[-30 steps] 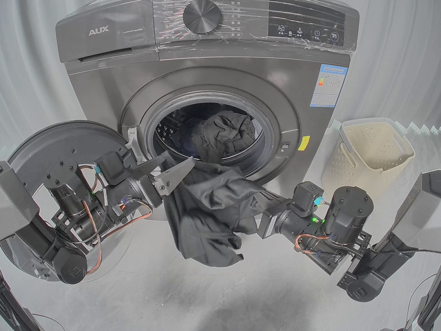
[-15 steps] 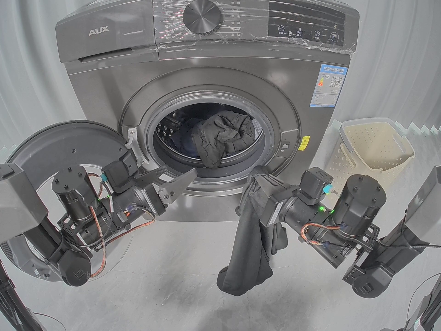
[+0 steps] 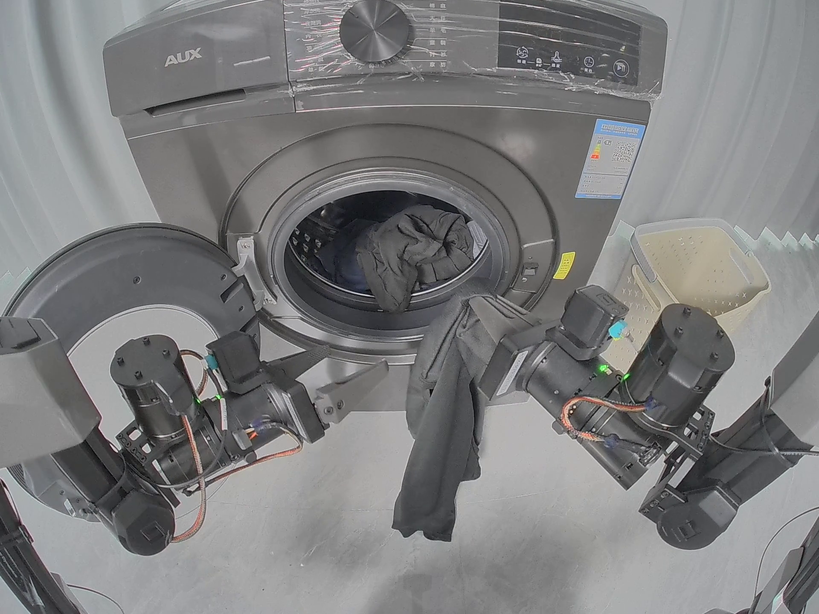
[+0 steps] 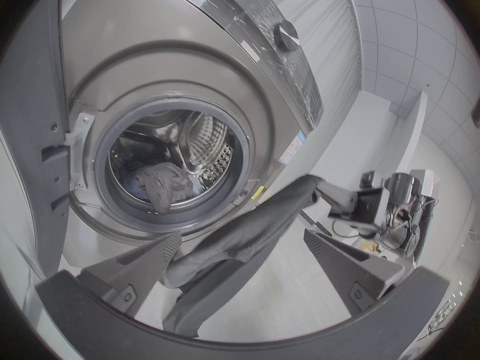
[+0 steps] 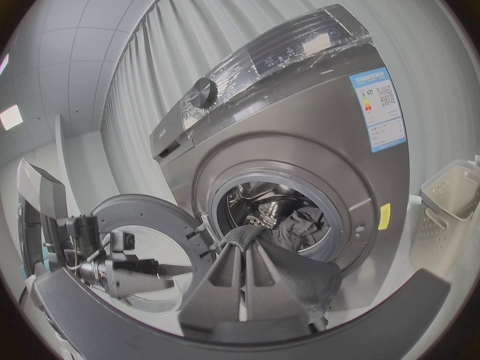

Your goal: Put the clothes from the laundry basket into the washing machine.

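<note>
Hanging from the right gripper [image 3: 482, 321], a dark grey garment [image 3: 439, 437] drooped in a long fold toward the pale floor [image 3: 281, 547], its lower end loose. The right gripper's jaws were pressed together on the upper bunch of that cloth, just in front of the lower rim of the round opening of the washing machine [image 3: 384, 142] and a little to the robot's right of its middle. The garment was outside the machine, its top near the rubber seal but not past it. Inside the drum [image 3: 307, 240] lay a crumpled heap of dark clothes [image 3: 414, 249], part of it spilling over the inner lip of the opening. The door [image 3: 119, 275] stood swung wide on the robot's left, hinged at that side. The left gripper [image 3: 358, 356] sat low in front of the door and the machine's lower panel, its jaws spread wide and holding nothing; in the left wrist view the hanging garment showed beyond the two fingers, apart from them. The cream laundry basket [image 3: 695, 283] stood upright on the floor just beside the machine on the robot's right, its walls perforated. A round dial [image 3: 375, 30] sat at the top middle of the machine's panel, under plastic film, and a blue label [image 3: 610, 159] was stuck on the front, above and to the right of the opening. Pale curtains [image 3: 742, 87] hung behind.
</note>
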Available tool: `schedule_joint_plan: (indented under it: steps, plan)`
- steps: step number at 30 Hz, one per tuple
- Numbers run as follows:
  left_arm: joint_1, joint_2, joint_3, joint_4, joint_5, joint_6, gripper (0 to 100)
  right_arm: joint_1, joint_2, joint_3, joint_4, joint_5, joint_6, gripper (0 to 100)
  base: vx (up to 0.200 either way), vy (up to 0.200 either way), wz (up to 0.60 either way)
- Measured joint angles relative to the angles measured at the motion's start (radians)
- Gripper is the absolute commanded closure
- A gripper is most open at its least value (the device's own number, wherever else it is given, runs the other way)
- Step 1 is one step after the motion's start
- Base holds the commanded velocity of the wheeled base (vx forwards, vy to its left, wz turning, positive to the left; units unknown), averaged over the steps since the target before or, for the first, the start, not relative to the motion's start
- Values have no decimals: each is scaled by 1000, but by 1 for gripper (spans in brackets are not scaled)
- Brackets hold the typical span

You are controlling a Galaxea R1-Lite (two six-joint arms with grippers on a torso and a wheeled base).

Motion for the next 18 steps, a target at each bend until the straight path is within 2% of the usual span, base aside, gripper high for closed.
schedule_joint_plan:
  steps: [4, 6, 12, 18]
  plan:
    - [-29, 4, 21, 0, 0, 31, 0, 15, -1, -25, 0, -1, 1, 100, 0, 0, 0]
    - [-47, 21, 31, 0, 0, 70, 0, 21, 0, -40, 0, -2, 1, 100, 0, 0, 0]
    - [-70, 82, 26, 0, 3, 154, 0, 29, 1, -68, 0, -2, 5, 100, 0, 0, 0]
    - [-66, 124, 11, -1, 5, 164, 0, 41, 6, -78, -6, -2, 7, 100, 0, 0, 0]
